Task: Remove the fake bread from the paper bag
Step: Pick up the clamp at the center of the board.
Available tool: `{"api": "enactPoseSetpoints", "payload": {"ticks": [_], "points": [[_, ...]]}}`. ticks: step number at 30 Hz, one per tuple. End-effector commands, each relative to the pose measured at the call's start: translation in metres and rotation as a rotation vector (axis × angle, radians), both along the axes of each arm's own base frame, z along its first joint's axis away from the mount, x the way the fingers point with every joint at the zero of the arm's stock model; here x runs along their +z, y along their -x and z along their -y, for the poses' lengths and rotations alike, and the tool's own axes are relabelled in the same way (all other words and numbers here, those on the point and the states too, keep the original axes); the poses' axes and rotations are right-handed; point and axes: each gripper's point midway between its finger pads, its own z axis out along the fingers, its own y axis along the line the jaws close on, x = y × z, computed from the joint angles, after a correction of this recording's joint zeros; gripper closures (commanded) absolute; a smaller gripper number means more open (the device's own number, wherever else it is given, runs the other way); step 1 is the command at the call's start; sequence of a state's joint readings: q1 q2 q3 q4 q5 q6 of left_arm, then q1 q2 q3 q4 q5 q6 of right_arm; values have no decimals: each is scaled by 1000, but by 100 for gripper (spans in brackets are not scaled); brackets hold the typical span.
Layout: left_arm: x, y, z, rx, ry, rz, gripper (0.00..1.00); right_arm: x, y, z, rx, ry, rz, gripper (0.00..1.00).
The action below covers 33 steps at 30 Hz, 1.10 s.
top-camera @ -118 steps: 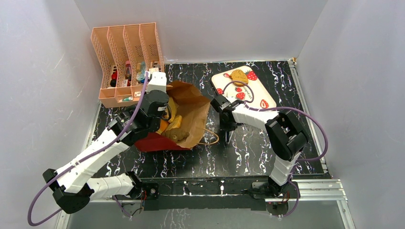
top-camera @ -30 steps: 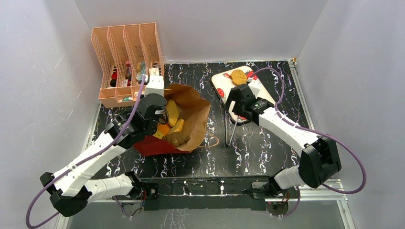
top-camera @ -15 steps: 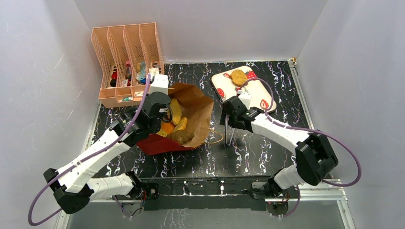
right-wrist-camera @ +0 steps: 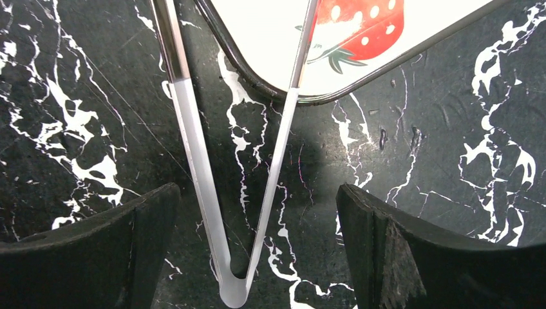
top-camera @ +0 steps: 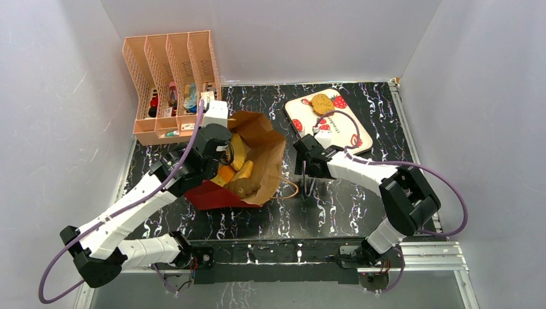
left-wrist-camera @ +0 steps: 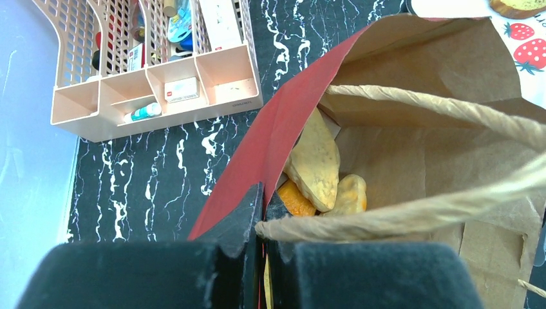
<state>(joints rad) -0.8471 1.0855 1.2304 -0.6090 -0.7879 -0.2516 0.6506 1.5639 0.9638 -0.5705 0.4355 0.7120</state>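
Note:
The paper bag [top-camera: 265, 154] lies on its side, red outside, brown inside, mouth open to the right. My left gripper [top-camera: 217, 164] is shut on its red rim [left-wrist-camera: 283, 122] by a cord handle [left-wrist-camera: 418, 212]. Inside lies fake bread: a yellow piece [left-wrist-camera: 315, 158], an orange one [left-wrist-camera: 296, 199] and a brown one [top-camera: 243, 188]. Another tan piece [top-camera: 322, 103] rests on the strawberry tray [top-camera: 357, 129]. My right gripper [right-wrist-camera: 257, 190] hangs open over metal tongs [right-wrist-camera: 193, 148] on the table, with nothing between its fingers [right-wrist-camera: 360, 212].
A peach slotted organiser [top-camera: 170, 84] with small items stands at the back left, close behind the bag. The tongs [top-camera: 310, 183] lie between the bag and the tray, their tips reaching over the tray's edge [right-wrist-camera: 283, 64]. White walls enclose the table.
My right arm has swung from the tray down and left, and now hovers over the tongs. The left gripper keeps its hold on the bag, which has barely shifted.

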Motion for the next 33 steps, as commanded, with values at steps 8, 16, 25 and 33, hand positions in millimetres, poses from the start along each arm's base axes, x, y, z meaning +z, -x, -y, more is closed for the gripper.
{"api": "enactPoseSetpoints", "payload": {"ticks": [8,16,25,33], "points": [[19,-4,-1,17,31,47,100,-4,-22,-13,26,15,58,24],[15,-3,-1,12,27,40,100,-14,-20,-14,32,39,38,35],[5,1,-4,12,30,27,100,-3,-20,-21,58,-15,70,54],[-2,4,-5,13,46,16,100,10,-14,-25,83,-67,94,63]]}}
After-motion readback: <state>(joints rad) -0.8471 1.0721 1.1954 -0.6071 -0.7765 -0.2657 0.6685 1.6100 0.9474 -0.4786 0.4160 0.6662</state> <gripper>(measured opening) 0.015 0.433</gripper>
